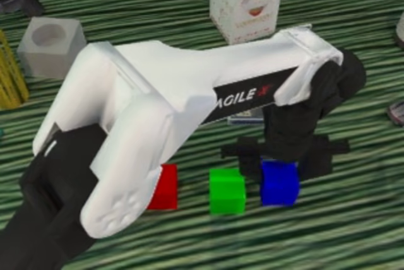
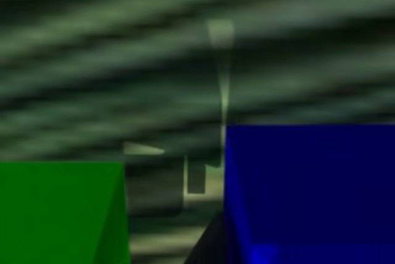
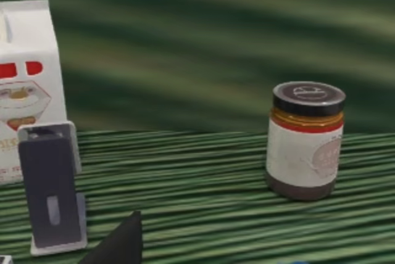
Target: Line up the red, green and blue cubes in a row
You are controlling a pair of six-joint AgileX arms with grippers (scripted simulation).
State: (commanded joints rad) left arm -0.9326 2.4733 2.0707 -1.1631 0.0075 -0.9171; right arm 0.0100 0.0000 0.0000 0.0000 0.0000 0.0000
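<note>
Red cube (image 1: 165,187) half behind arm

Rendered simulation tabletop: green striped table surface (image 1: 353,232) with flat-shaded props, a white carton (image 1: 247,2), a grey block with a round hole (image 1: 52,44) and a lidded jar (image 3: 305,140), against a blurred green backdrop

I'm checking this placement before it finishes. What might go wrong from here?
The left gripper sits right above the blue cube, close beside the green cube; pulling away carelessly may nudge either and break the row. The left arm also hides part of the red cube, so its alignment is hard to check.
</note>
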